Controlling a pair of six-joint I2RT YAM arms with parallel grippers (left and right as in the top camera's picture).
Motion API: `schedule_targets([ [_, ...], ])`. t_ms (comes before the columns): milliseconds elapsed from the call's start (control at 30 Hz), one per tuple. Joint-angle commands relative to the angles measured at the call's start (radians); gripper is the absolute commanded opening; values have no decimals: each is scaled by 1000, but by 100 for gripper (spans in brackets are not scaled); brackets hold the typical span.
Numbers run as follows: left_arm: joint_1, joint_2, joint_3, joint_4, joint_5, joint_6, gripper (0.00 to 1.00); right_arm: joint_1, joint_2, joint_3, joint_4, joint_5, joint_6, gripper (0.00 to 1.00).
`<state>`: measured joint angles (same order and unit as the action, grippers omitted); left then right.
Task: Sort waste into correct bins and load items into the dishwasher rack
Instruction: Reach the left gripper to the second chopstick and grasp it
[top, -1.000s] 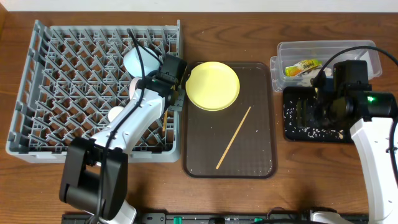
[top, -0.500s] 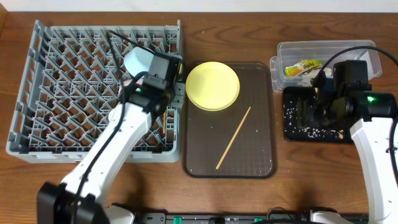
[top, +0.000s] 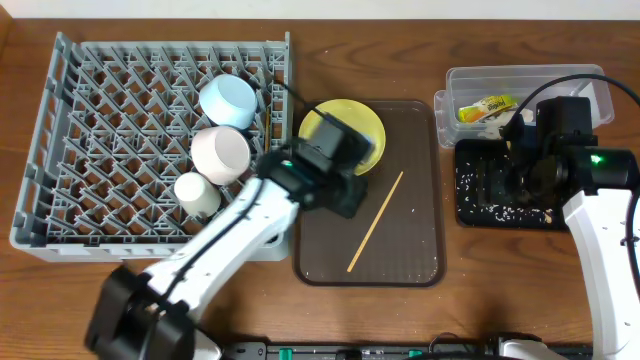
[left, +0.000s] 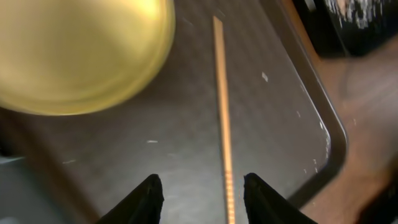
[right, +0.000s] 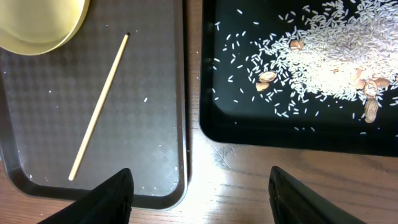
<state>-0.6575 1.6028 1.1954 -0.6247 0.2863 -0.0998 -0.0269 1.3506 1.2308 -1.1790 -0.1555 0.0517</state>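
Observation:
The grey dishwasher rack (top: 100, 150) holds the light blue bowl (top: 228, 100), the white-pink bowl (top: 220, 153) and the small white cup (top: 195, 192). My left gripper (top: 350, 198) (left: 202, 186) is open and empty, well above the dark brown tray, just below the yellow plate (top: 368, 135) (left: 74, 56). One wooden chopstick (top: 376, 221) (left: 222, 124) lies on the tray, well below its fingers, nearer the right one. My right gripper (top: 500, 180) (right: 199, 180) is open and empty above the black tray (top: 505, 215) (right: 280, 127) of rice scraps (right: 323, 56). The snack wrapper (top: 485, 107) lies in the clear tub (top: 590, 80).
The dark brown serving tray (top: 410, 260) (right: 143, 124) sits between the rack and the bins. A strip of bare wooden table (right: 249, 174) separates it from the black tray. My left arm crosses the rack's front right corner.
My left arm has swung right from the rack to over the brown tray, uncovering the two bowls and cup in the rack. The right arm has not moved.

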Motion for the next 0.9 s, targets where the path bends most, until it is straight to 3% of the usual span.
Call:
schedule_targets([
  [0,-62,84,-13,15,16,9,46,1,-11,11,-3,9,-8,67],
  [300,-177,276,-13,105,11,9,46,2,-11,11,-3,9,-8,68],
  [500,-206,362,-13,107,-92,8,46,2,-11,11,-4,9,-8,68],
  [667,-208,399,-13,107,-96,8,46,2,-11,11,-4,9,-8,68],
  [867,-208,403,-13,104,-95,-45,27,2,-11,11,-3,9,-8,68],
])
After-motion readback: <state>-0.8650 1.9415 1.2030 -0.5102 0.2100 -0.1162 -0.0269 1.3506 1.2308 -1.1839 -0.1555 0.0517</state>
